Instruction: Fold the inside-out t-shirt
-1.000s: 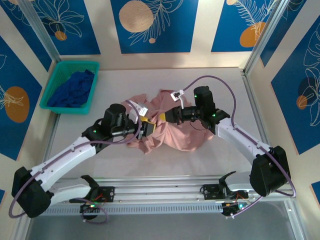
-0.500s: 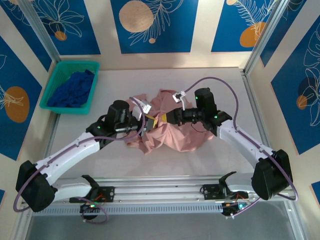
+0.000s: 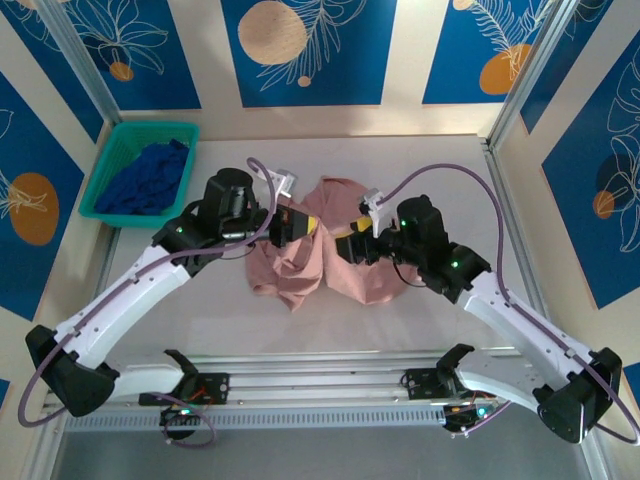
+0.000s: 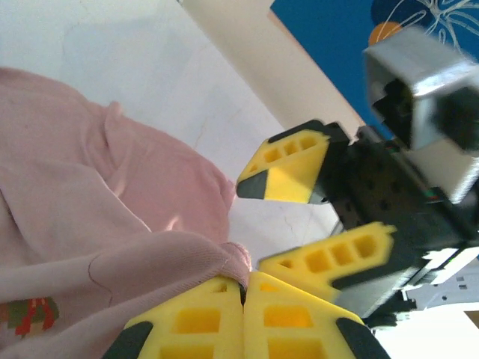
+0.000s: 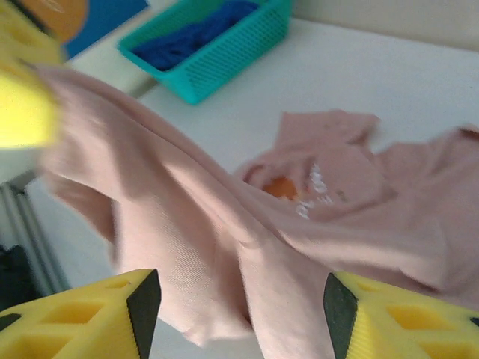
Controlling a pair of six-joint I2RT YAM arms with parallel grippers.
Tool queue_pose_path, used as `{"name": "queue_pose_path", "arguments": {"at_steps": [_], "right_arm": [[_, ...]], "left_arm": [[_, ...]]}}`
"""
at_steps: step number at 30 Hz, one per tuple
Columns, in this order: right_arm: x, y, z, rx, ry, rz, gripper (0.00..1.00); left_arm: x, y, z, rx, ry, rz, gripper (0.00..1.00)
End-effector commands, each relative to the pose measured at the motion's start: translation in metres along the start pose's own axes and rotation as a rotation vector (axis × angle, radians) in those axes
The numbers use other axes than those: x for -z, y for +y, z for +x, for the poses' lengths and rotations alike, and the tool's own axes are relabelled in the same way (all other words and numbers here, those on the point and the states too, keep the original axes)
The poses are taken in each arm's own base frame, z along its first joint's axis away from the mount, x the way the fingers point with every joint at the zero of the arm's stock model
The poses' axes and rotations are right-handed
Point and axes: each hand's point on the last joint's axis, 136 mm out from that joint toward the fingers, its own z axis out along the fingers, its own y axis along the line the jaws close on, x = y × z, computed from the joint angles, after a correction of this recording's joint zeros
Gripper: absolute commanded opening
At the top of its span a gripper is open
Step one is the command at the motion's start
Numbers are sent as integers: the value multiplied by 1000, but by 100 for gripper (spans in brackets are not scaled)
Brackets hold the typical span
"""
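Note:
The dusty-pink t-shirt (image 3: 330, 275) lies bunched at the table's middle, partly lifted. My left gripper (image 3: 303, 222) is shut on a rolled hem of it, and the pinch shows in the left wrist view (image 4: 243, 288), where a small print (image 4: 26, 318) also shows. My right gripper (image 3: 347, 247) faces the left one, a short gap away, and is open. In the right wrist view the lifted shirt (image 5: 224, 224) hangs between and ahead of its spread fingers (image 5: 82, 318), with an orange print (image 5: 281, 187) further back.
A teal basket (image 3: 105, 185) holding a dark blue garment (image 3: 145, 178) stands at the back left, also seen in the right wrist view (image 5: 224, 56). Patterned walls enclose the table on three sides. A metal rail runs along the near edge.
My left gripper has risen and moved back, pulling the pink fabric up with it. My right arm has swung out to the right and its gripper has drawn slightly away from the left one.

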Motion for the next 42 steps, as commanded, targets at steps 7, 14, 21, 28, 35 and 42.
{"name": "queue_pose_path", "arguments": {"at_steps": [7, 14, 21, 28, 35, 42], "right_arm": [[-35, 37, -11, 29, -11, -267, 41], [-26, 52, -5, -53, -26, -401, 0], [-20, 46, -18, -209, -56, -481, 0], [-20, 35, -20, -243, -53, -491, 0], [-19, 33, -19, -249, -54, -491, 0], [-17, 33, -19, -244, -54, -491, 0]], "left_arm": [[6, -8, 1, 18, 19, 34, 0], [10, 19, -6, 2, -58, -108, 0], [19, 61, 13, -109, -87, -312, 44], [6, 35, 41, -133, -37, -105, 54], [-7, 39, 45, -149, 11, -96, 53], [-17, 46, 44, -154, 35, -118, 50]]}}
